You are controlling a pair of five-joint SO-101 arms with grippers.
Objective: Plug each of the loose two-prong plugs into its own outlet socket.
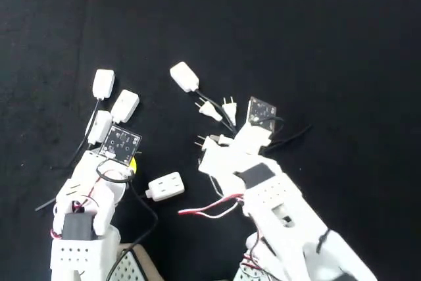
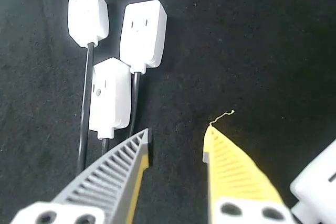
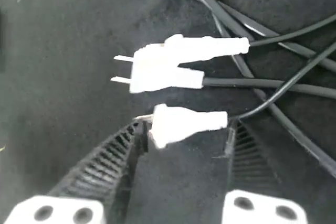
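In the high view, the left arm (image 1: 85, 195) ends just beside a cluster of three sockets (image 1: 125, 105) on the black table (image 1: 329, 64). Two more sockets lie apart from them, a far socket (image 1: 184, 77) toward the middle and a near socket (image 1: 166, 187) between the arms. The right arm (image 1: 263, 189) ends over a tangle of plugs and cables, with two loose plugs (image 1: 209, 111) just beyond it.

In the left wrist view, the left gripper (image 2: 177, 132) stands part open and empty. The nearest socket (image 2: 109, 98) of the cluster lies just ahead of its grey finger (image 2: 121, 166). From there it looks well placed to pin that socket down when a plug is pushed in.

In the right wrist view, the right gripper (image 3: 185, 129) is wide. It straddles a plug (image 3: 189, 121) that lies crosswise on the table, with a tip at or very near each end; whether they press on it I cannot tell. A second plug (image 3: 163, 72) lies just beyond, prongs pointing away from its cable (image 3: 273, 82).

The step in hand seems to be the grasp. An end-to-end hold would likely cover the prongs and pinch the cord. It would be better to turn the wrist and close on the flat sides of the body, behind the prongs. The lift should be slow, since the cables cross.
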